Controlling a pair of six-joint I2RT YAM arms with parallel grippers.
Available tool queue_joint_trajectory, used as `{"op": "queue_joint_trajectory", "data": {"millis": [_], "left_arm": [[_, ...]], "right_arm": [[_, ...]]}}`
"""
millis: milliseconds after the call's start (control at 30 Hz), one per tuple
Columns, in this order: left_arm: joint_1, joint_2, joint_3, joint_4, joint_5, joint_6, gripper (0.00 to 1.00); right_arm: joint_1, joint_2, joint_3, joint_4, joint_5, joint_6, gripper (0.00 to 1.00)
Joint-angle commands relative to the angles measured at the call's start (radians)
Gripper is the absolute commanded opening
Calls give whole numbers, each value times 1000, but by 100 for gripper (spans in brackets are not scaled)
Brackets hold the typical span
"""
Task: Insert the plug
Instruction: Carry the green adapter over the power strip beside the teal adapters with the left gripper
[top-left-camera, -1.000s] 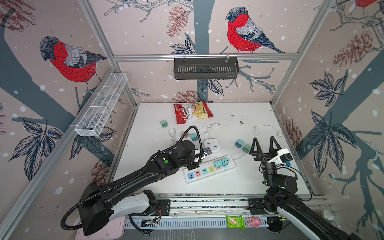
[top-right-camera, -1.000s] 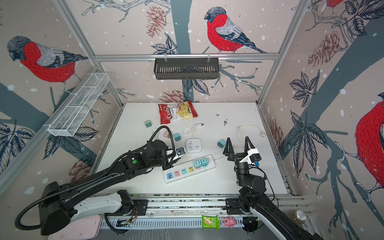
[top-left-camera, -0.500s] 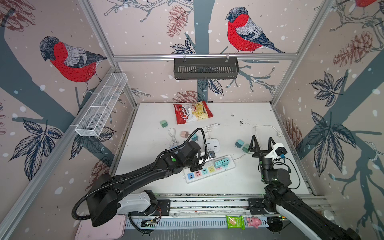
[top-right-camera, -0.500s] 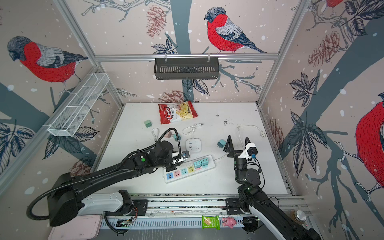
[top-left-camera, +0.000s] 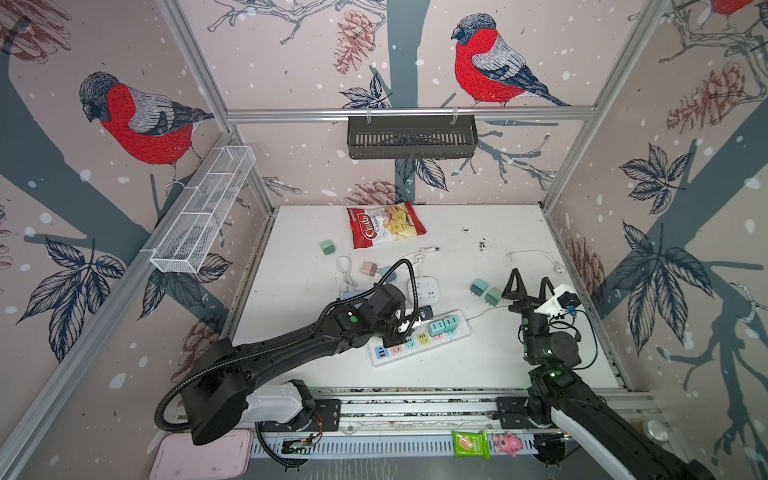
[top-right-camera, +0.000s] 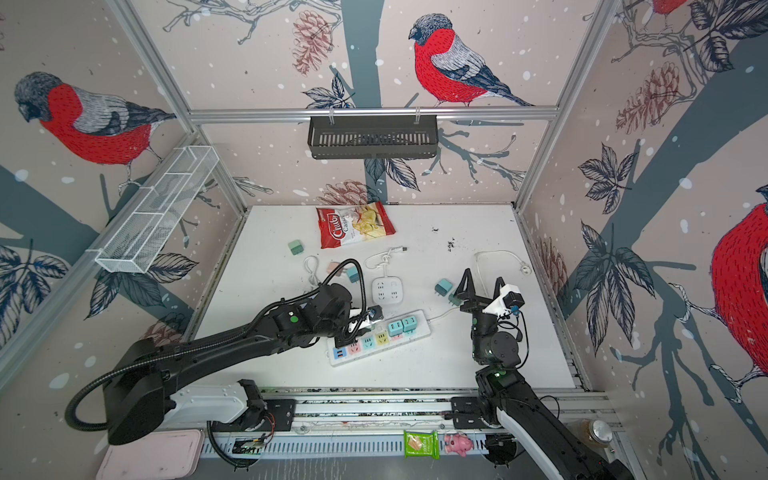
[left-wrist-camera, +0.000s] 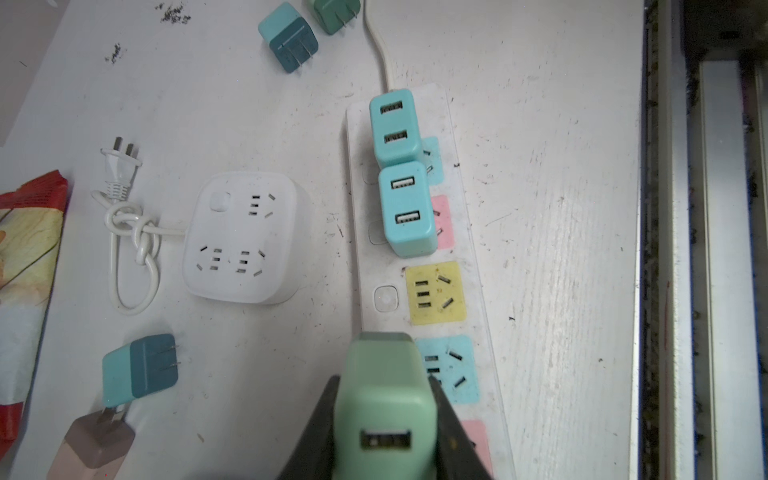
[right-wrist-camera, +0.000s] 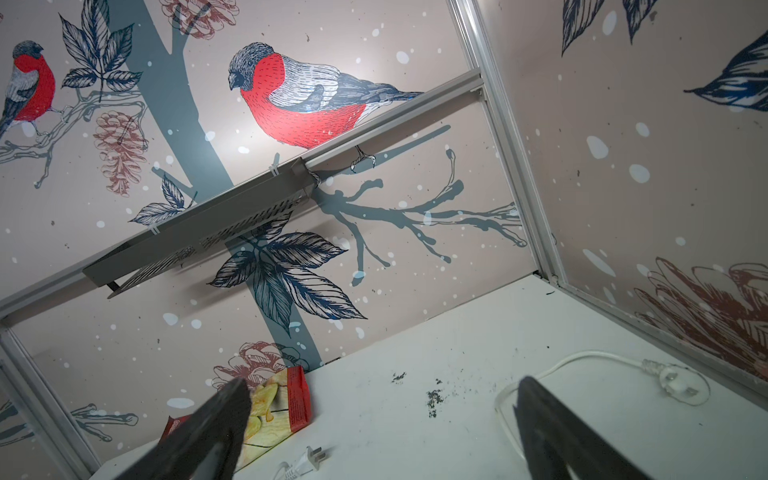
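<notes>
We count two teal plugs (left-wrist-camera: 409, 210) seated in the strip (left-wrist-camera: 374, 270); lower centre, left gripper (left-wrist-camera: 382, 380) clamps one green plug (left-wrist-camera: 386, 415), USB port showing; right gripper (top-left-camera: 529, 277) spread, empty.

Black arms (top-left-camera: 291, 345), white base links (top-left-camera: 272, 405), green indicator dots (top-left-camera: 353, 319), looped cable (top-left-camera: 405, 262), black right tool (top-left-camera: 530, 275)
</notes>
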Motion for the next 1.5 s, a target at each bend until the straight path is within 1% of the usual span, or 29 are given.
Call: {"op": "queue_joint_trajectory", "data": {"millis": [0, 67, 100, 167, 233, 367, 467, 600, 667, 733, 833, 1000, 1300, 1467], "left_arm": [[0, -14, -19, 86, 42, -26, 0], [0, -25, -5, 83, 72, -63, 0], [0, -30, -5, 82, 72, -62, 0], [0, -42, -18, 96, 38, -37, 0], [0, -56, -30, 129, -6, -75, 0], [-2, -66, -63, 199, 53, -125, 0], [-3, -44, -53, 182, 30, -127, 0], [-8, -4, -31, 147, 49, -111, 0], [-21, 24, -19, 132, 36, -106, 0], [-30, 52, 4, 99, 25, -101, 0], [-31, 86, 61, 29, 38, -94, 0], [-32, 125, 84, 12, 89, -97, 0], [-31, 155, 102, 7, 71, -107, 0], [-31, 181, 110, -3, 83, -115, 0]], "right_arm": [[-13, 13, -9, 23, -75, 25, 100], [-16, 18, -4, 19, -73, 25, 100], [-17, 17, -1, 12, -65, 27, 100], [-22, 8, 0, -4, -46, 38, 100], [-29, -1, -3, -15, -42, 52, 100], [-41, -23, -17, -24, -43, 70, 100], [-54, -20, -25, -10, -37, 92, 100], [-64, -14, -16, -18, -65, 106, 100], [-66, -13, -16, -26, -59, 110, 100], [-69, -14, -15, -23, -56, 116, 100], [-71, -15, -13, -30, -63, 105, 100], [-76, -12, -19, -28, -48, 114, 100], [-81, 12, -4, -41, -59, 122, 100], [-84, 14, -4, -40, -67, 128, 100]]}}
